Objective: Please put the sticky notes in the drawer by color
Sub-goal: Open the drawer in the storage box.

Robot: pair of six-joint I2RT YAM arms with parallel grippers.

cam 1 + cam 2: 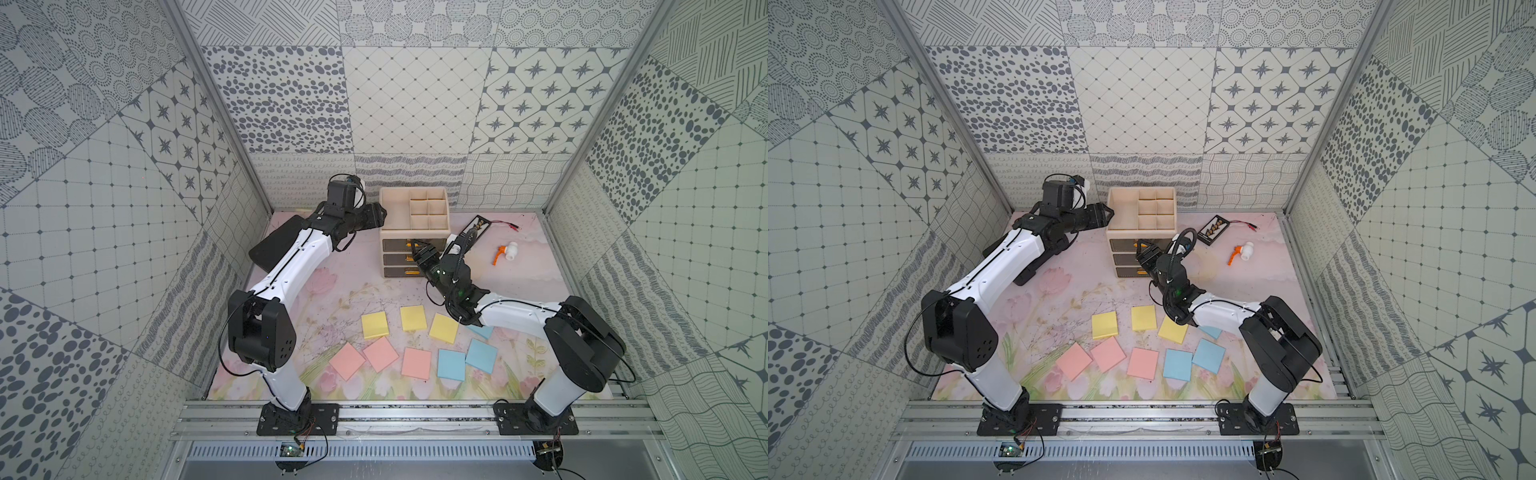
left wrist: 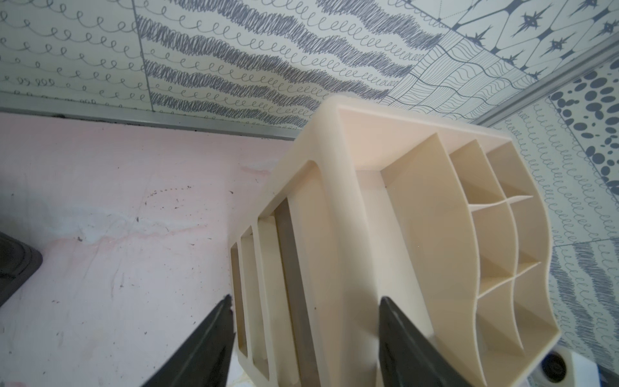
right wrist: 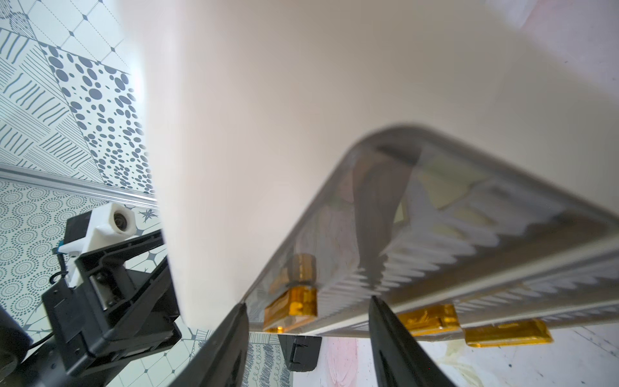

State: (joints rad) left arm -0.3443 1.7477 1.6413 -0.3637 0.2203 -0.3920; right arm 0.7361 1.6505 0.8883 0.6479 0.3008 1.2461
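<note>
The right gripper (image 3: 308, 301) is hanging spread at the front of the drawer chest (image 1: 399, 231), with a finger on either side of the top gold handle (image 3: 291, 306) and no pinch on it yet. The left gripper (image 2: 306, 297), also spread, is straddling the chest's side wall, seemingly to brace it. The pull is probably going best with a square pinch on the handle and a straight draw away from the chest. The sticky notes (image 1: 413, 318) are lying on the surface (image 1: 324, 291) before the chest, well apart from it.

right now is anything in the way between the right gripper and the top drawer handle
nothing visible does: the right gripper sits at the drawer front, its open jaws either side of the top gold handle
</note>
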